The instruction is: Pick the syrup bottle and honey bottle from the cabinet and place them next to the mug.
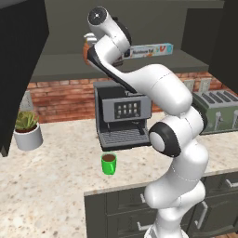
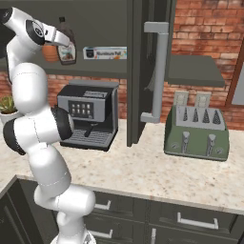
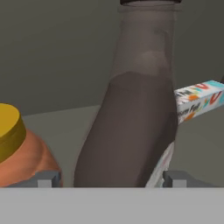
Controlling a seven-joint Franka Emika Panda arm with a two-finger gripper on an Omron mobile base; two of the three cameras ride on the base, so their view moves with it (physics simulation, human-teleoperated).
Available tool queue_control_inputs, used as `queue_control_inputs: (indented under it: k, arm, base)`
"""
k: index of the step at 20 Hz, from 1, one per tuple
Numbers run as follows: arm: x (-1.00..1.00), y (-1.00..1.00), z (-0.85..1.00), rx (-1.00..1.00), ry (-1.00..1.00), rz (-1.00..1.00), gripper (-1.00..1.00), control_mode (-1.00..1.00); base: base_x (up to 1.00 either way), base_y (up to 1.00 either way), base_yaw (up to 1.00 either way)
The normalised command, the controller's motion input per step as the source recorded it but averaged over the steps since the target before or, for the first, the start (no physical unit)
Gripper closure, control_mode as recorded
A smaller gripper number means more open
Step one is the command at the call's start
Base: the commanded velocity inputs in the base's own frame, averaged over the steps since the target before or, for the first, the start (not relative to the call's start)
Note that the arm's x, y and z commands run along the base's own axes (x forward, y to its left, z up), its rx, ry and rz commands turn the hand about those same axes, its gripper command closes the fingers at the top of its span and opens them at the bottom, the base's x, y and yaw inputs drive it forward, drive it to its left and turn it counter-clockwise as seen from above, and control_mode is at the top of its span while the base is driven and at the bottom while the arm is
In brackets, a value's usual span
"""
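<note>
One syrup bottle (image 3: 131,109), one honey bottle (image 3: 19,151), one mug (image 1: 109,163), one toaster (image 2: 196,131).

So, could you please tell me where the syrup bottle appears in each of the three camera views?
Left base view: syrup bottle at the top, mostly hidden by the hand, on the cabinet shelf behind the arm.
Right base view: syrup bottle upper left, on the shelf beside the hand.
Hand view: centre, between the fingertips.
Shared landmark: the foil box lying beside it.
</note>
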Motion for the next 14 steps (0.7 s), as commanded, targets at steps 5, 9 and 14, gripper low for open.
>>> queue_control_inputs:
  k: [5,9,14]
  arm:
    - [0.00,0.00,0.00,0.00,0.00,0.00,1.00,-1.00]
    - [-0.23,-0.03,0.00,0.00,0.00,0.00,1.00,-1.00]
    - [-0.63,-0.10,0.00,0.00,-0.04,0.00,1.00,-1.00]
  base:
    - [0.00,0.00,0.00]
    - [0.00,0.00,0.00]
    - [0.00,0.00,0.00]
